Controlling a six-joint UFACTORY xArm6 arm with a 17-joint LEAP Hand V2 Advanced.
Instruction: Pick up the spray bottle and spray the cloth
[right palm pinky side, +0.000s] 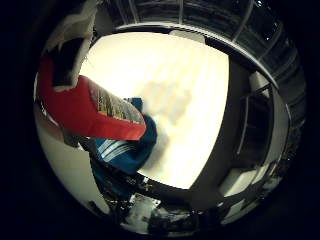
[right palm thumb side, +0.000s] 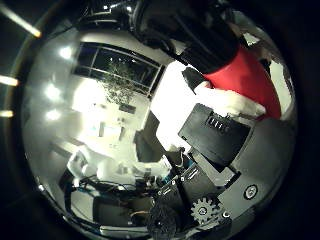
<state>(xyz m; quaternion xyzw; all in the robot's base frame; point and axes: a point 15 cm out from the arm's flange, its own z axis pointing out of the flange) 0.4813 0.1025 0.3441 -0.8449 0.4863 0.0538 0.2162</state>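
Fingers of my right hand are curled round the red spray bottle, which lies hard against my palm and is lifted clear of the worktop. Its long axis runs out from my palm, slanting down toward the blue cloth. The cloth lies bunched on the worktop just beyond and under the bottle's far end. Judgement: pickup is complete; spraying depends on which end is the nozzle, which I cannot tell.
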